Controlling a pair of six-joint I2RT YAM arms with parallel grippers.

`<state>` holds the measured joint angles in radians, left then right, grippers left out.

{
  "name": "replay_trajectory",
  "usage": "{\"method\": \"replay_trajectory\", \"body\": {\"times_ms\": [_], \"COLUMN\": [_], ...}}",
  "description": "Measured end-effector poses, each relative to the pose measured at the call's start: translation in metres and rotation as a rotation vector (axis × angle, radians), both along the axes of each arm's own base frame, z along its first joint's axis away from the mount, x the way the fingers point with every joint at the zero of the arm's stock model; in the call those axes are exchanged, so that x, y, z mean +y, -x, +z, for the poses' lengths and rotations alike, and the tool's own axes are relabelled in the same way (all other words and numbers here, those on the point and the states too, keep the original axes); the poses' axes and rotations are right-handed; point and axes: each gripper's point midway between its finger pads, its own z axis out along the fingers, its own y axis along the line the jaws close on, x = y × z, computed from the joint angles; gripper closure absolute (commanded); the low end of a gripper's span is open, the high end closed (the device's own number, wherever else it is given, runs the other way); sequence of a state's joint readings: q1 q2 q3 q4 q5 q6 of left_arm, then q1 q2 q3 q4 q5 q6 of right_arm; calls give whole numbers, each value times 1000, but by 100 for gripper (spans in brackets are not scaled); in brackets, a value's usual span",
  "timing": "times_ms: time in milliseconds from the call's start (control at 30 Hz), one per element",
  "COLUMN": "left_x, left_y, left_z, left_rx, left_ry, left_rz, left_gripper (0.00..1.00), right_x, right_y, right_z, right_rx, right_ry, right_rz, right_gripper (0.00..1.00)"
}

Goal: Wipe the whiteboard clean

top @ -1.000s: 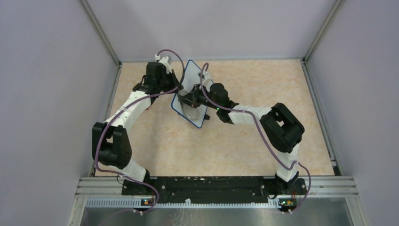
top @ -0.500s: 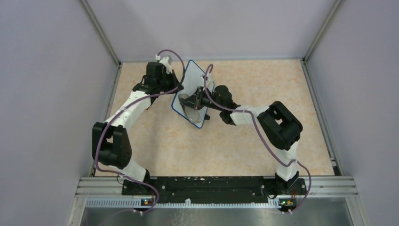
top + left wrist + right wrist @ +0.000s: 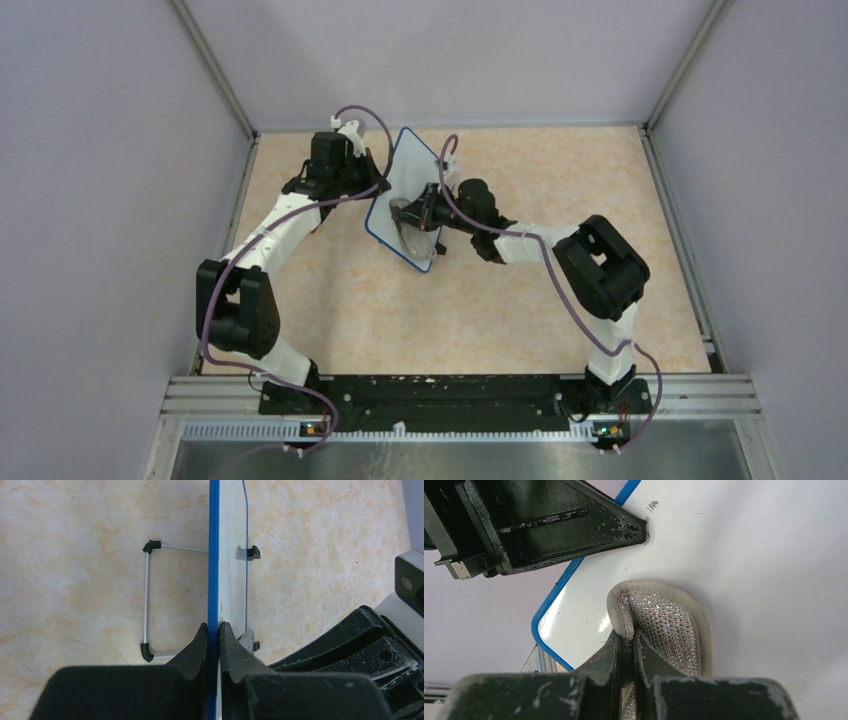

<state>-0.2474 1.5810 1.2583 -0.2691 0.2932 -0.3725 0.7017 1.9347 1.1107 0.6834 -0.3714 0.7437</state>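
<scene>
Whiteboard (image 3: 405,178) stands on edge, tilted, lifted off its flat lie, blue frame all round. It sits toward the far side of the table (image 3: 70,550), between the two arms.

Left gripper (image 3: 214,629) is at the board's left edge. Both fingers are pinched tight on the blue frame, one on the front face and one on the back. Left wrist view looks straight down the frame line. A thin wire stand (image 3: 146,599) with black corner caps juts out from the back of the board. A small black clip (image 3: 254,553) shows on the front side.

Right gripper (image 3: 629,642) is at the board's right side, facing the white surface. Its jaws are clamped on a fold of cloth (image 3: 666,625), grey-rimmed with a glittery mesh middle. The cloth's rounded end lies against the white face, roughly mid-board, below the left finger (image 3: 549,525) that presses near the frame.

Board face around the cloth reads white, with a few small dark specks near that left finger.
</scene>
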Motion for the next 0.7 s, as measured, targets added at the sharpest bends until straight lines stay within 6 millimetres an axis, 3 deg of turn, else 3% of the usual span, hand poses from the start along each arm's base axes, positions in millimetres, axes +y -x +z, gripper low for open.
{"method": "replay_trajectory", "body": {"times_ms": [433, 700], "left_x": [-1, -2], "left_y": [0, 0], "left_z": [0, 1], "left_rx": [1, 4], "left_ry": [4, 17], "left_rz": [0, -1], "left_gripper": [100, 100], "right_x": [-14, -45], "right_y": [-11, -31], "right_z": [-11, -46], "right_rx": [41, 136], "right_ry": [13, 12], "right_rz": [-32, -93], "right_gripper": [100, 100]}}
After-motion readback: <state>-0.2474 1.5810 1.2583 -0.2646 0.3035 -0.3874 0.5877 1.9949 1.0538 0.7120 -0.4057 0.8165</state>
